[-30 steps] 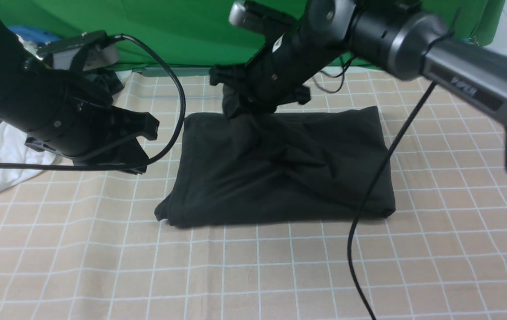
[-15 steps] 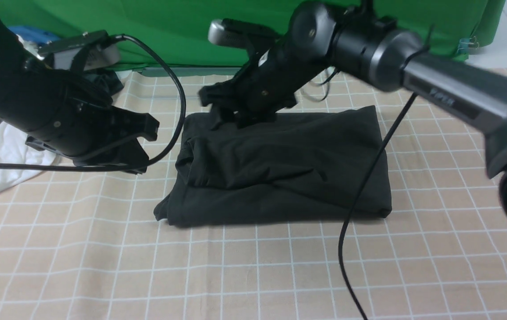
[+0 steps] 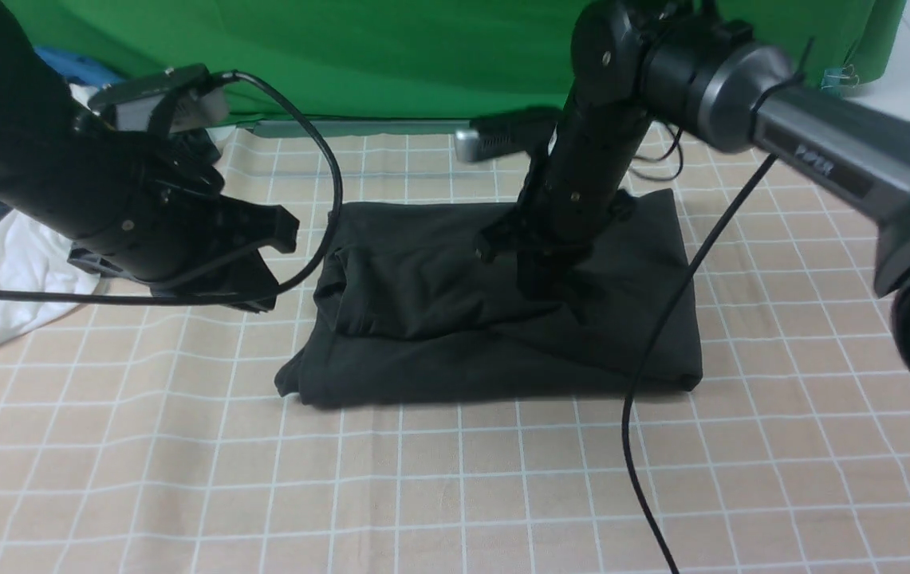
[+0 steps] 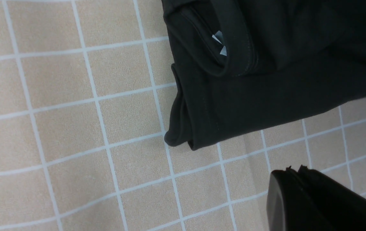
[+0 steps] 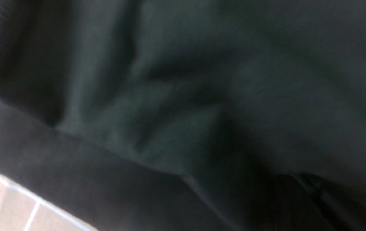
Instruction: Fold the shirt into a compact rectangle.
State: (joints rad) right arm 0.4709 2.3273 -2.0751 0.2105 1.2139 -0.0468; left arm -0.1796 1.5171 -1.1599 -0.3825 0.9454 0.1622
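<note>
lying flat on the checked tablecloth point(image 3: 455, 478), the black shirt point(image 3: 439, 343) is folded into a rough rectangle near the middle of the table. its long axis runs from the robot's left to its right. the collar point(image 4: 219, 45), with a bit of white print showing, sits at the left end, where the layers bulge and one corner sticks out. the right gripper point(image 3: 541, 288) points straight down with its tip pressed into the cloth right of the middle. its jaws are closed, and i cannot tell whether a fold is pinched between them. the left gripper point(image 4: 293, 179) hangs above the tablecloth just left of the shirt, closed on nothing. a heap of clothes point(image 3: 16, 271) lies at the far left.
</note>
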